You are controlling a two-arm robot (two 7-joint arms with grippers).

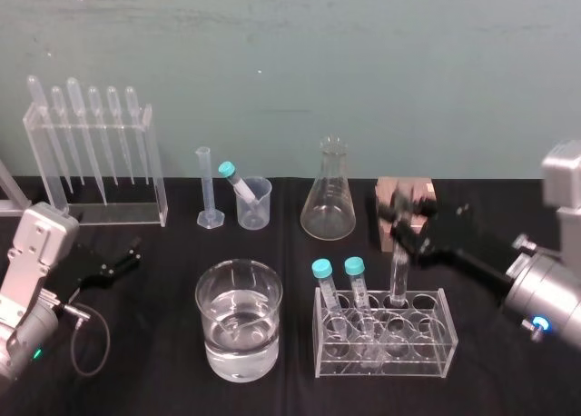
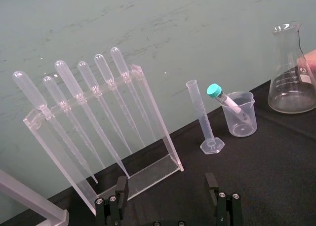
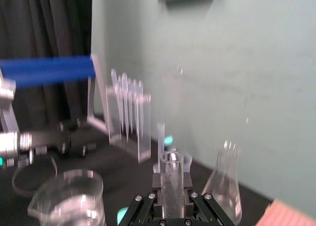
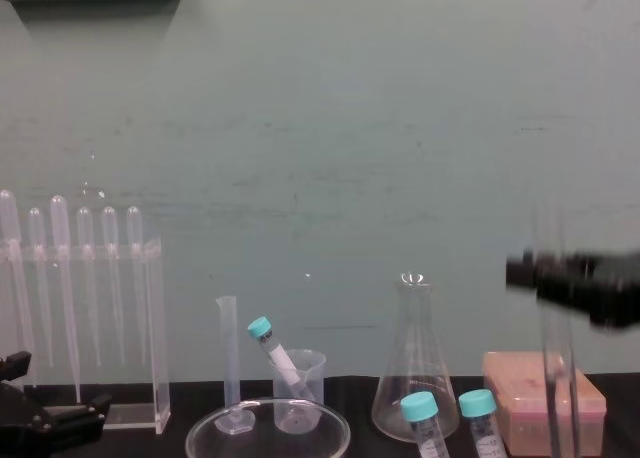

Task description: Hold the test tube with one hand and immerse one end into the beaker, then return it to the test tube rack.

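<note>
Black table, head view taken as the dial. Beaker at 7 o'clock, wide, clear, roughly half full of water. Test tube rack at 5 o'clock, clear acrylic, with 2 teal-capped tubes in its 9 o'clock end. Right gripper reaches in from 3 o'clock and sits over the rack's 12 o'clock row, its fingers clamped on the upper part of the test tube. The right wrist view shows the open mouth of the glass standing up between the pads. Left gripper is parked at 9 o'clock, released, with nothing between its fingers. The test tube stands upright in the rack's back row at about the middle. Its lower end is lost among the acrylic walls, so it may be seated or already a little raised. Handling judgement: 1 slim, uncapped glass tube, so light, rigid, smooth and slippery, and brittle under side load or a hard pinch. The hold near the top looks right. It leaves the long lower part free to dip toward 9 o'clock into the water and keeps the fingers dry. Lift straight up to clear the hole, keep the grip moderate, and bring it back vertically, since a tilted entry could knock the rack's rim or the capped neighbours.
</note>
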